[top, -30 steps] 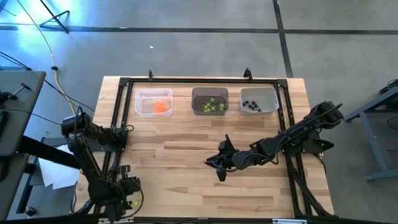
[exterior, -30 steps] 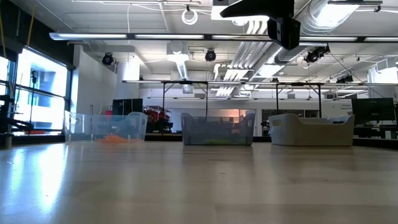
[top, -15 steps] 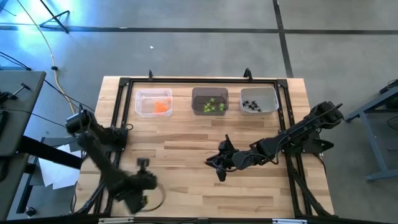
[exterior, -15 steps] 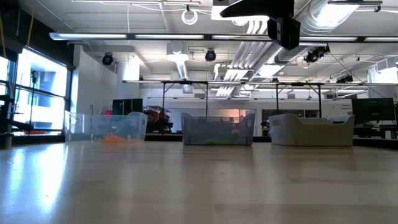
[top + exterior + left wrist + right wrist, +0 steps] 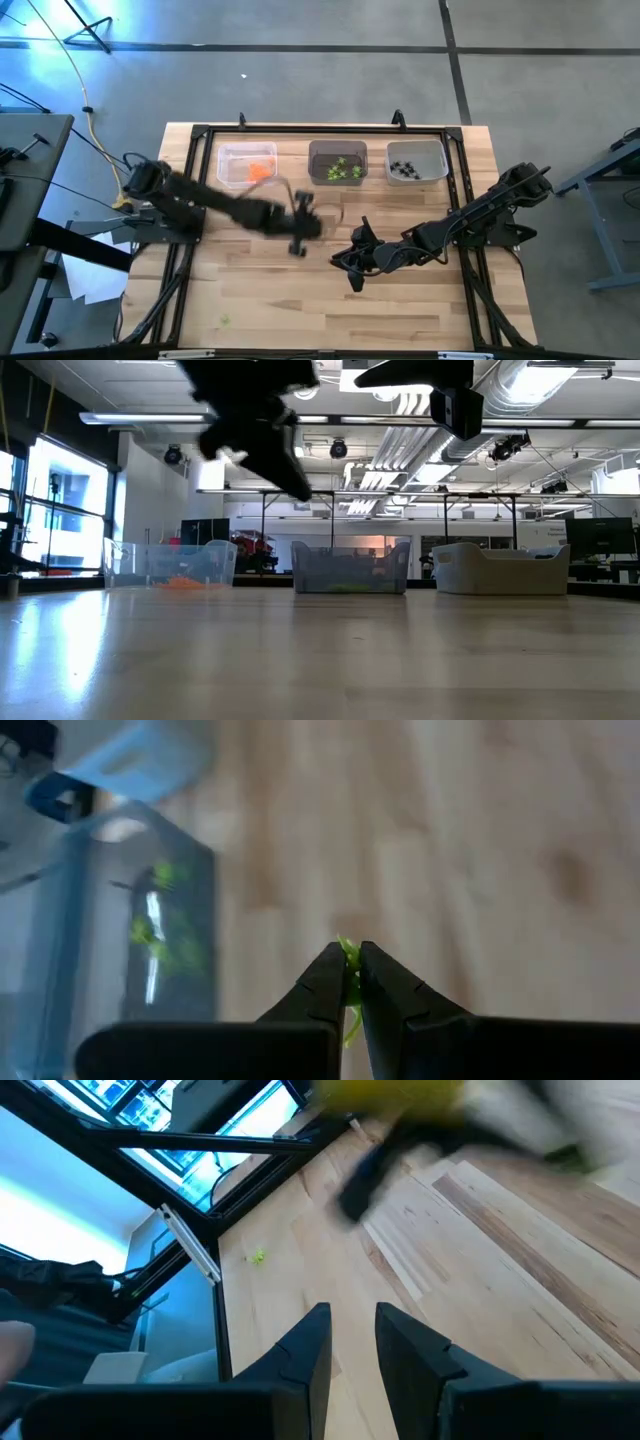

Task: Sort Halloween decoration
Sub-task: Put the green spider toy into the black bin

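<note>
My left gripper [image 5: 351,982] is above the middle of the table [image 5: 300,228], shut on a lime-green trinket [image 5: 349,960]. It is just short of the middle bin [image 5: 337,163], which holds green pieces. The left bin [image 5: 247,165] holds orange pieces and the right bin [image 5: 416,162] black ones. Another lime-green trinket [image 5: 225,320] lies on the wood near the front left corner and shows in the right wrist view [image 5: 258,1257]. My right gripper [image 5: 340,262] hangs open above the table's middle, with nothing between its fingers [image 5: 305,1350]. My left gripper pinches the lime-green trinket between its two fingertips [image 5: 330,975]. A bit of the trinket [image 5: 347,948] pokes out past the tips and more of it shows in the slit between the fingers. The trinket is lifted clear of the table.
The three bins stand in a row along the far edge inside a black frame [image 5: 300,130]. Bare wood lies between the bins and the near edge. My right arm [image 5: 470,225] reaches in from the right, close beside my left gripper.
My left gripper has swung fast from the table's near left corner up and across toward the middle, toward the middle bin, rolling as it went, still shut. One lime-green trinket stays on the wood where it was.
</note>
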You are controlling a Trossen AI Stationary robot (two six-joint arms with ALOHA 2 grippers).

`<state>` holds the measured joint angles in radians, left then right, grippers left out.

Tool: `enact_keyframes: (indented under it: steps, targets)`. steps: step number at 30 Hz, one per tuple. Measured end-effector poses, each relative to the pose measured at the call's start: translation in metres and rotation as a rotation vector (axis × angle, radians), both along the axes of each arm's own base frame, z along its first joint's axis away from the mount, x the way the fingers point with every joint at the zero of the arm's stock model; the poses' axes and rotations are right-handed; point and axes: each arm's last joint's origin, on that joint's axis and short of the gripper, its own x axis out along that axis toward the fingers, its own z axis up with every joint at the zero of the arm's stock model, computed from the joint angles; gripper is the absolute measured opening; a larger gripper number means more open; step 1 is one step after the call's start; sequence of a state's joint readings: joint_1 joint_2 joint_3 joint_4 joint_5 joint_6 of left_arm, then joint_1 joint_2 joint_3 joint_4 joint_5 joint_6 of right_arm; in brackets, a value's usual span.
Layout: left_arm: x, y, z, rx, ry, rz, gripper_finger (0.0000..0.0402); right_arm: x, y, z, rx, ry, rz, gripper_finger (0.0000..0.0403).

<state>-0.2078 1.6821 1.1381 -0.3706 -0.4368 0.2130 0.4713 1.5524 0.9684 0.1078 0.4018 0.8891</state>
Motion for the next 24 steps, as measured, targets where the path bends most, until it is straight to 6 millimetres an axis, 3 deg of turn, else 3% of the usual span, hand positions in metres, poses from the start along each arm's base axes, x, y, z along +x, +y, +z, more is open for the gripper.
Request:
enact_keyframes:
  steps: [5,10,15,19,24]
  targets:
    - [0.015,0.071,0.007,-0.031,-0.089,0.049,0.0008,0.0,0.0,0.0,0.0,0.0,-0.001,0.0078]
    - [0.014,0.128,0.012,-0.009,-0.141,0.119,0.0008,0.0,0.0,0.0,-0.001,0.0,-0.001,0.0078]
    - [0.014,0.18,0.004,-0.073,-0.21,0.12,0.0008,0.0,0.0,0.0,-0.001,0.0,-0.001,0.0078]
    - [0.016,0.209,-0.012,-0.169,-0.272,0.133,0.0008,0.0,0.0,0.0,-0.001,0.0,-0.002,0.0078]
    - [0.02,0.225,-0.03,-0.219,-0.31,0.176,0.0008,0.0,0.0,0.0,-0.003,-0.001,-0.005,0.0078]
